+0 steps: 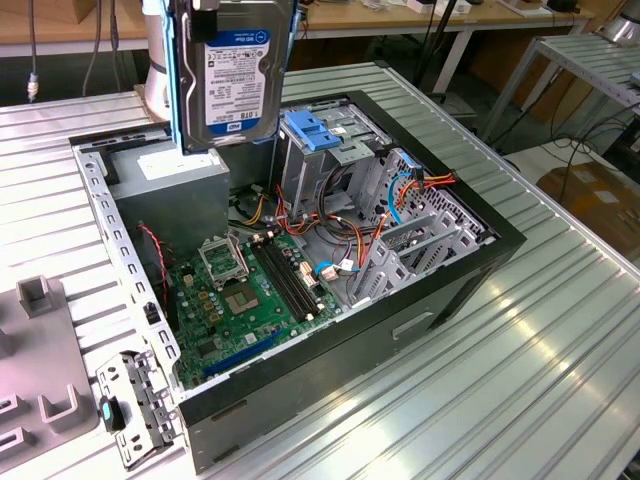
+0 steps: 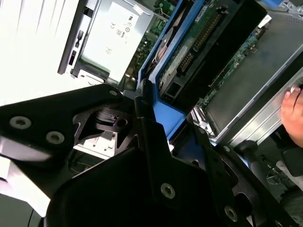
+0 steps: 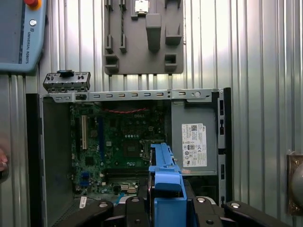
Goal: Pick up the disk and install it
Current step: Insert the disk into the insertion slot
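Note:
The disk (image 1: 238,80) hangs upright in the air over the open computer case (image 1: 455,290), just above the grey power supply box (image 1: 170,180). Its white label with a blue band faces the exterior view, and blue rails run down its sides. In both wrist views my gripper (image 3: 166,210) is shut on the disk, with black fingers (image 3: 135,210) pressed against the blue rail (image 3: 165,187). In the second wrist view the disk's green circuit board (image 2: 199,42) and blue rail (image 2: 158,106) rise from the gripper (image 2: 163,137).
Inside the case lie a green motherboard (image 1: 240,290), coloured cables, a blue latch plate (image 1: 315,130) and a metal drive cage (image 1: 420,235). A grey fixture plate (image 1: 30,350) and a loose metal bracket (image 1: 135,400) sit beside the case. A hand (image 2: 293,106) is near the case.

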You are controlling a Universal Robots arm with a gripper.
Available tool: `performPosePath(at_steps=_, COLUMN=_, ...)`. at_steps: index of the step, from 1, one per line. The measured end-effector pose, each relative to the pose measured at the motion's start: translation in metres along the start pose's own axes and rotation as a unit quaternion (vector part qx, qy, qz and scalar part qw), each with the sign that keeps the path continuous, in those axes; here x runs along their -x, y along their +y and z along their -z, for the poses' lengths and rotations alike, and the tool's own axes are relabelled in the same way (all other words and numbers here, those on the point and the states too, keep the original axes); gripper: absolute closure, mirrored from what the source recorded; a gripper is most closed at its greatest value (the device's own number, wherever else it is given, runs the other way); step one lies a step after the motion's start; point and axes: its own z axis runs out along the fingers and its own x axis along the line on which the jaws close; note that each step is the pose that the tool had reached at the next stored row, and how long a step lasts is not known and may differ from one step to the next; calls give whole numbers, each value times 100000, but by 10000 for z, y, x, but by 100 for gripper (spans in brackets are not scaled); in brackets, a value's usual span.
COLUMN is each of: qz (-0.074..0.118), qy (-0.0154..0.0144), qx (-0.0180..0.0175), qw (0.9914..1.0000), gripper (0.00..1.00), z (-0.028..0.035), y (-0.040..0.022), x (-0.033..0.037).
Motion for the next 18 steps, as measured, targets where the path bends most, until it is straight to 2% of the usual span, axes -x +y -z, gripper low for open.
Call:
performPosePath(at_steps=6, qz=1, qy=4, qx=4, qw=100000, gripper=63, z=-3, y=-3, x=-91)
performPosePath(at_steps=18, qz=4, qy=0, qx=1, qw=100000, gripper=63, z=-9, y=-6, x=-208)
